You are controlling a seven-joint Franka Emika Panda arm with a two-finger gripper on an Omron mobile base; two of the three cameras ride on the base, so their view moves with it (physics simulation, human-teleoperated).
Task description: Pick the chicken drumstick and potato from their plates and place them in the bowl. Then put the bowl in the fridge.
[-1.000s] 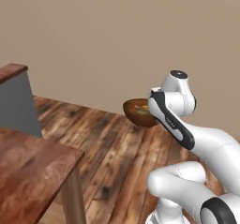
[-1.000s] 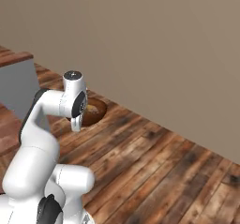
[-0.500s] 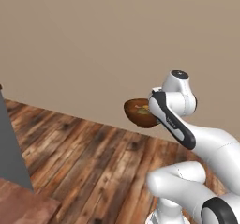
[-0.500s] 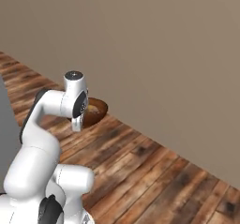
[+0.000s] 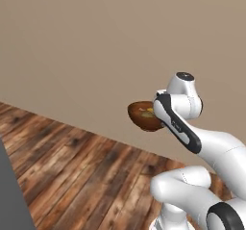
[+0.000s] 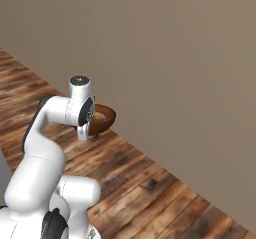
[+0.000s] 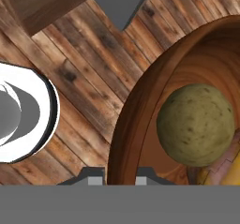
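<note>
The dark-brown wooden bowl (image 7: pixel 140 101) is clamped at its rim by the gripper (image 7: pixel 118 174); the potato (image 7: pixel 195 125) is seen inside, the drumstick (image 7: pixel 220 175) cut off.

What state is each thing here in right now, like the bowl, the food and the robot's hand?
Bowl: held up off the floor, roughly level.
Potato: lying inside the bowl.
Gripper: jaws shut on the bowl's rim.
Yellowish food beside the potato: in the bowl, too cut off to identify.
</note>
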